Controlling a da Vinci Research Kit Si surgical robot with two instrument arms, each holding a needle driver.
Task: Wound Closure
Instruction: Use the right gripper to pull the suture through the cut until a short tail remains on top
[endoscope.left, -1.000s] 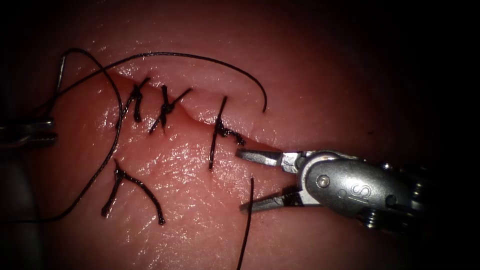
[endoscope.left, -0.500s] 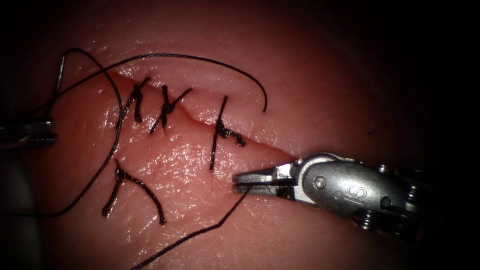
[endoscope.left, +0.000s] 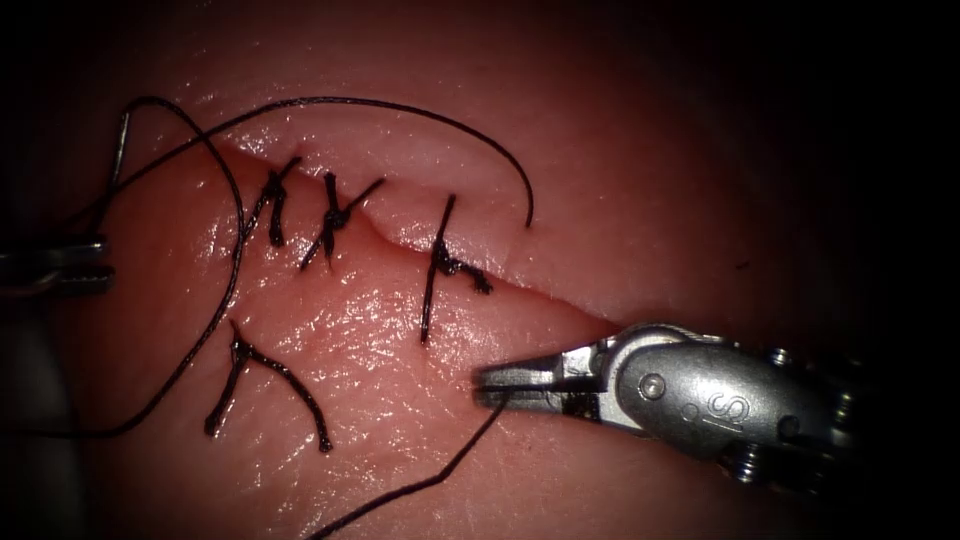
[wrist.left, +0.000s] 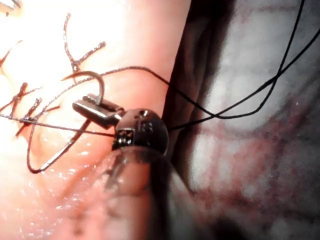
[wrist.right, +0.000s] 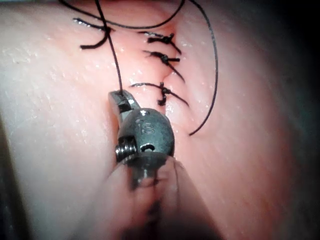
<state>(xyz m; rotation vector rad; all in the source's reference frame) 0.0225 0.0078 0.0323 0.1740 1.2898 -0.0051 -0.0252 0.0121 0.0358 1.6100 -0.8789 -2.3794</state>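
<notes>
At about nine o'clock in the endoscope view the left tool (endoscope.left: 70, 265) sits unmoved at the tissue's (endoscope.left: 380, 330) edge, its jaws clamped; its own wrist view shows what the endoscope hides, the curved needle (wrist.left: 92, 82) gripped around its middle by that left tool (wrist.left: 92, 108), arching above the jaws, clear of the tissue, its point turned back down toward the knotted stitches (endoscope.left: 330, 215). The thread (endoscope.left: 235, 250) loops from there across the cut (endoscope.left: 520, 290) and round toward twelve o'clock. Moving right, three stitches cross the cut, and a cut end of thread (endoscope.left: 270, 375) lies loose at seven o'clock. The right tool (endoscope.left: 495, 385), wide open a second ago, has since closed on a strand of thread and slid slightly down toward five o'clock; the strand trails off toward six o'clock. The right wrist view shows that right tool (wrist.right: 120, 97) pinching the strand, which runs straight toward twelve o'clock
</notes>
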